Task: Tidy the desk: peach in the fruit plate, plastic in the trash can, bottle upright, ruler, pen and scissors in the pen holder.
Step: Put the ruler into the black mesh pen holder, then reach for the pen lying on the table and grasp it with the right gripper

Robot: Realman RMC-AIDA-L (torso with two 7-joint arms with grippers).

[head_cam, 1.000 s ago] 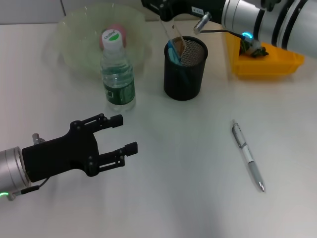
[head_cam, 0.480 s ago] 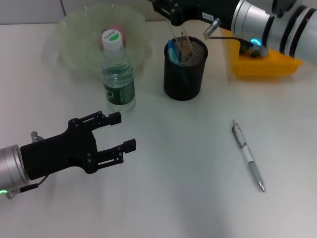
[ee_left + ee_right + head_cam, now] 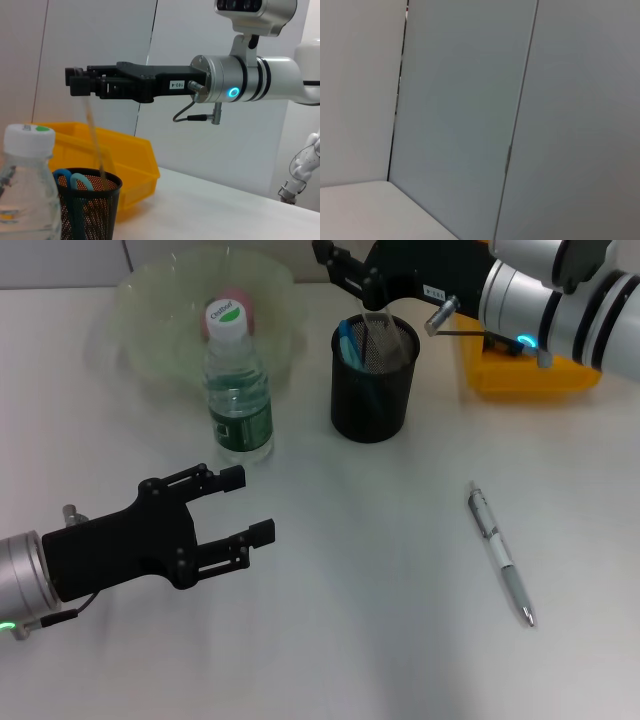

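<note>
peach [image 3: 236, 306]: pink, inside clear fruit plate [image 3: 150, 300], 11 o'clock.
bottle [image 3: 237, 390]: clear, upright, capped, 10 o'clock.
pen holder [image 3: 372, 390]: black mesh, 12 o'clock; holds blue-handled scissors [image 3: 347, 340] and clear ruler [image 3: 375, 335].
pen [image 3: 500, 555]: silver, flat, 4 o'clock.
trash can [image 3: 530, 365]: yellow, 1 o'clock.

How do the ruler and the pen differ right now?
The ruler stands nearly upright with its lower end inside the pen holder; the pen lies flat on the desk, well outside it. The ruler is clear; the pen is silvery. The right gripper is at the ruler's top; nothing touches the pen.
</note>
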